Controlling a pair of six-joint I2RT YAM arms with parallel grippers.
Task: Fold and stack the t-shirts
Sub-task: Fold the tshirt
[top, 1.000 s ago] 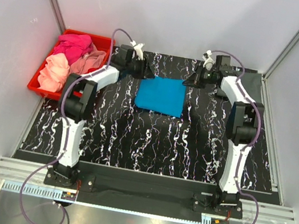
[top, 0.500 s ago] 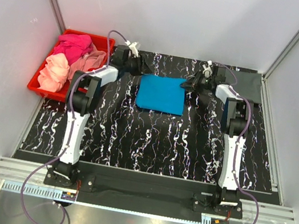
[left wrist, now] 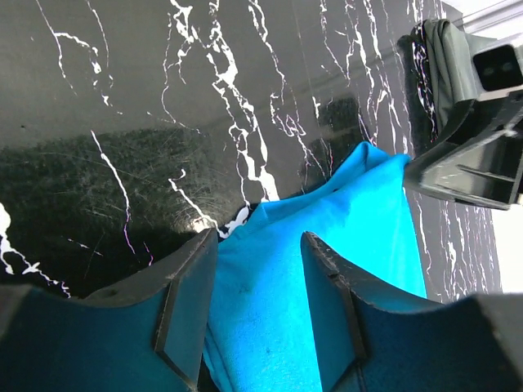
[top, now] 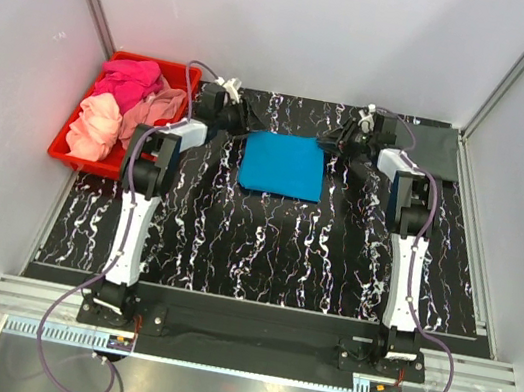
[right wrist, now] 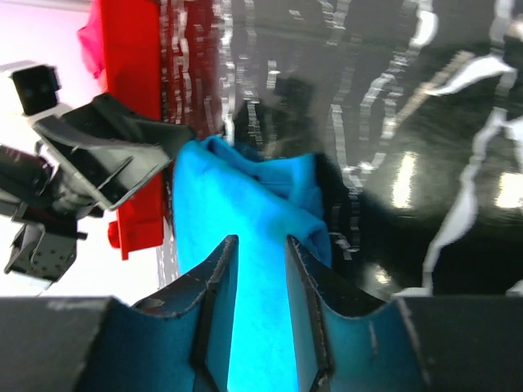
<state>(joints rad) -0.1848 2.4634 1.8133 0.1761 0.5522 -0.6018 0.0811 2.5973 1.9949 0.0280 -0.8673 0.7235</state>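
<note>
A bright blue t-shirt (top: 283,164), folded into a rectangle, lies on the black marbled table (top: 263,247) at the back centre. My left gripper (top: 250,126) is at its far left corner and my right gripper (top: 327,145) at its far right corner. In the left wrist view the gripper (left wrist: 259,237) has blue cloth (left wrist: 278,310) filling its narrow gap. In the right wrist view the gripper (right wrist: 260,238) also has the cloth (right wrist: 261,327) between its fingers, bunched just beyond the tips. Hot pink (top: 128,79), peach (top: 95,126) and salmon (top: 161,105) shirts lie crumpled in the bin. A dark grey shirt (top: 442,143) lies at the back right.
The red plastic bin (top: 59,148) stands at the back left, beside the table's edge. White walls close in the back and both sides. Both arms reach far out along the table towards the back.
Both arms have dropped lower and stretched further back. The blue shirt's far edge has been pulled straighter, so the fold looks squarer than before.
</note>
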